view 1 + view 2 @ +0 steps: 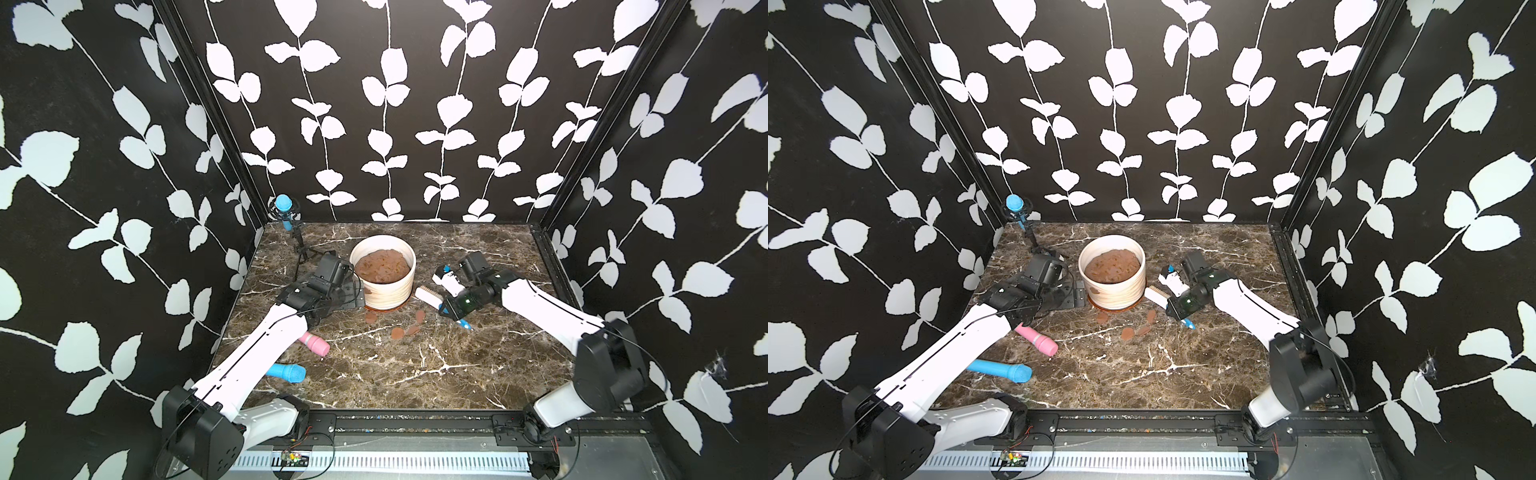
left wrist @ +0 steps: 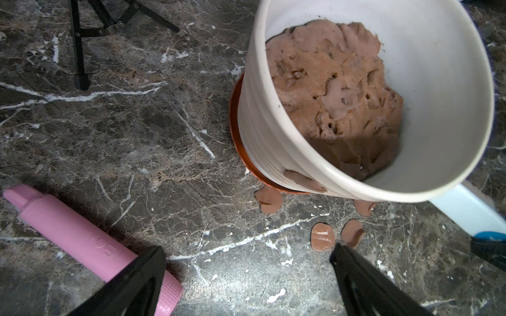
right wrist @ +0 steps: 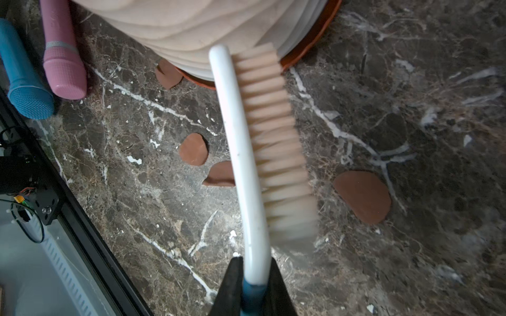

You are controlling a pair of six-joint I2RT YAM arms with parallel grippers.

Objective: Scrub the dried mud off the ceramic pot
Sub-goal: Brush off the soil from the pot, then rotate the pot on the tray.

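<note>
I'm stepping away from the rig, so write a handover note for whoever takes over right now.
Left gripper: open, empty, beside the ceramic pot.
Right gripper: shut on the brush, brush head by the pot's base.
Done: four mud patches lie on the table before the pot.
To do: one mud patch on the pot's wall, toward the left gripper; scrub it off.
</note>
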